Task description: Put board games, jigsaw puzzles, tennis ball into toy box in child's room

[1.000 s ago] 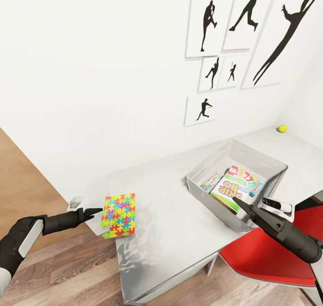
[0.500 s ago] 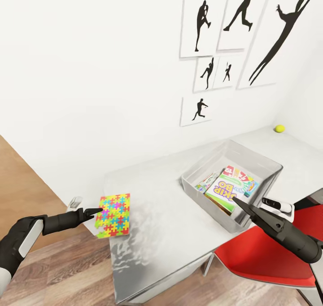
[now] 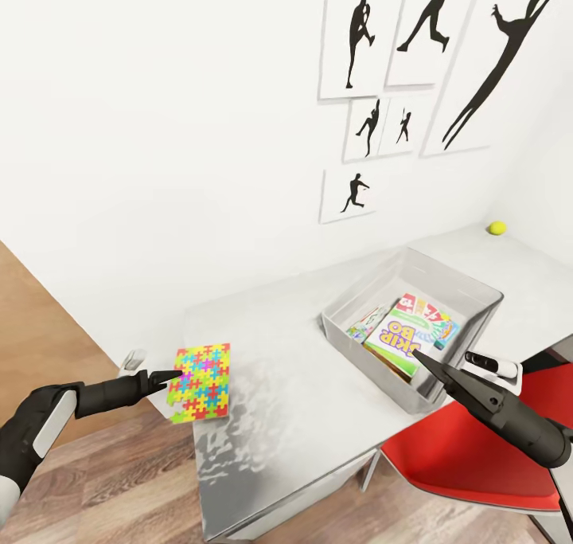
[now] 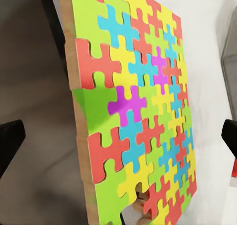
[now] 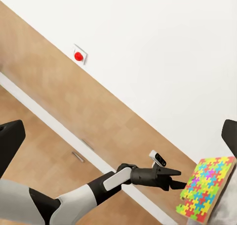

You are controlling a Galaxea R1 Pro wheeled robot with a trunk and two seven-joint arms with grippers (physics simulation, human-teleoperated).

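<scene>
A jigsaw puzzle [image 3: 200, 371] of bright interlocking pieces lies at the left edge of the table [image 3: 294, 369], partly overhanging it. My left gripper [image 3: 177, 378] is open at that overhanging edge. The left wrist view has the jigsaw puzzle [image 4: 138, 116] close up between the wide-apart fingertips [image 4: 10, 138]. The right wrist view shows the left gripper [image 5: 177, 184] at the jigsaw puzzle [image 5: 207, 188]. The toy box [image 3: 374, 366] holds board games [image 3: 402, 337], one white with Skip-Bo lettering. My right gripper [image 3: 420, 358] hovers open over its near corner. The tennis ball [image 3: 497, 228] rests at the table's far right.
A red chair [image 3: 469, 464] stands under the right arm beside the table. White wall with black silhouette pictures [image 3: 414, 66] runs behind the table. Wood plank floor [image 3: 119, 488] lies to the left and in front.
The view shifted a little, so the camera moved. The puzzle's overhanging edge now sits further in between my left fingertips. The right gripper keeps its place over the toy box.
</scene>
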